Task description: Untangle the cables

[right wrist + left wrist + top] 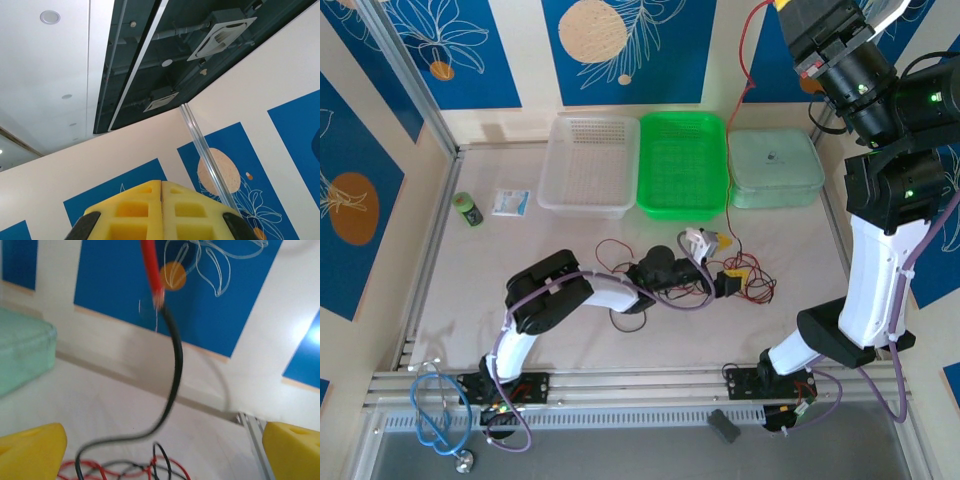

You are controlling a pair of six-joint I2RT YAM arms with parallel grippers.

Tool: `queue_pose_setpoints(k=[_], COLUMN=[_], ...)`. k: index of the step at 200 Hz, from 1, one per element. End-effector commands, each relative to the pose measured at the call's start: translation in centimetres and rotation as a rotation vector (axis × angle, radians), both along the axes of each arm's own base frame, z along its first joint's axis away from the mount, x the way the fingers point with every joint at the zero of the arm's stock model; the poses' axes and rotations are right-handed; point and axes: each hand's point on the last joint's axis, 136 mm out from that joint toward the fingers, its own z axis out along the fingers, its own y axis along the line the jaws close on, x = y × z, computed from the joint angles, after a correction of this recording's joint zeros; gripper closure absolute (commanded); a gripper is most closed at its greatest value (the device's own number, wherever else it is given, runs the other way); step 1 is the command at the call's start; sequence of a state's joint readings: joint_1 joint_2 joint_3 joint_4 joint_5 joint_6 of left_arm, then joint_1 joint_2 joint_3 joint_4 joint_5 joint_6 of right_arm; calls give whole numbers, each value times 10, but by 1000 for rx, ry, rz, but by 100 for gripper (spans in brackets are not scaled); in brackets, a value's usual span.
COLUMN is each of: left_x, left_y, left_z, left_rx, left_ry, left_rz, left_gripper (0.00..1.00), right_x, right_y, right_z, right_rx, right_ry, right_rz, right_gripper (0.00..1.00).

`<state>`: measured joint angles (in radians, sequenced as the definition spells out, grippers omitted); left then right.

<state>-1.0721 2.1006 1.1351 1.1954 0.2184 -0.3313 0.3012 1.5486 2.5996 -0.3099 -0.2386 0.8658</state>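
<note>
Cables: the cables [735, 280] lay in a loose red-and-black heap on the table [520, 250], near the green basket [682, 165] and between your two arms; the left wrist camera caught their loops [135, 471] low in its view.
Raised strand: one red wire [742, 62] ran from that heap up toward the right arm. Seen by the left wrist, the red wire [150, 265] turned black lower down and curved into the loops.
Right gripper: the right gripper [161, 187] stood high above the table, pads pressed together. From above, the strand ran out of view toward that pinch, though no wire showed at the seam itself.
Left gripper: the left gripper [705, 243] [165, 440] was above the heap, jaws spread wide, the strand hanging between its fingers and touching neither.
Step in hand: you seemed to be drawing one strand clear of the tangle.
Doing it well: you needed to pin the heap low with the left, then lift slowly, watching for loops riding up.
Risk: a fast pull would likely have tightened a knot or dragged the whole heap.
</note>
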Motion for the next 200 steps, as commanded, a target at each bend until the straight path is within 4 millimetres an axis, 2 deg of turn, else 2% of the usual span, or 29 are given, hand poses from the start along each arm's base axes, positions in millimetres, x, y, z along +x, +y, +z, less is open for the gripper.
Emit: queue_pose_setpoints(k=[1, 20, 33, 40, 46, 51, 70, 87, 119, 150, 170, 200], left_x=[14, 17, 23, 26, 29, 30, 37, 43, 55, 57, 55, 52], left_y=[-12, -27, -30, -29, -27, -25, -10, 10, 53, 76, 83, 92], left_z=[10, 9, 2, -3, -7, -11, -28, -42, -82, -111, -111, -95], left_rx=[-49, -38, -21, -10, 2, 13, 64, 109, 208, 277, 271, 254], left_ry=[-61, -55, -40, -35, -29, -26, -1, 13, 112, 202, 212, 189], left_rz=[61, 38, 55, 73, 84, 87, 146, 223, 340, 388, 398, 404], left_gripper=[0, 0, 11, 20, 30, 47, 100, 100, 100, 100, 100, 100], right_x=[3, 4, 2, 1, 0, -1, -7, -9, -14, -13, -6, 21], right_y=[0, 1, 0, -1, -1, -2, -6, -12, -21, -25, -25, -17], right_z=[4, 3, 4, 4, 4, 5, 7, 9, 12, 14, 11, -2], right_rx=[25, 26, 24, 24, 22, 22, 20, 24, 29, 32, 26, -4], right_ry=[-5, -2, -5, -9, -12, -15, -33, -48, -76, -90, -82, -48], right_rz=[1, 2, -1, -7, -12, -16, -41, -77, -139, -175, -188, -206], right_gripper=[100, 100, 100, 100, 100, 100, 100, 100, 100, 100, 100, 100])
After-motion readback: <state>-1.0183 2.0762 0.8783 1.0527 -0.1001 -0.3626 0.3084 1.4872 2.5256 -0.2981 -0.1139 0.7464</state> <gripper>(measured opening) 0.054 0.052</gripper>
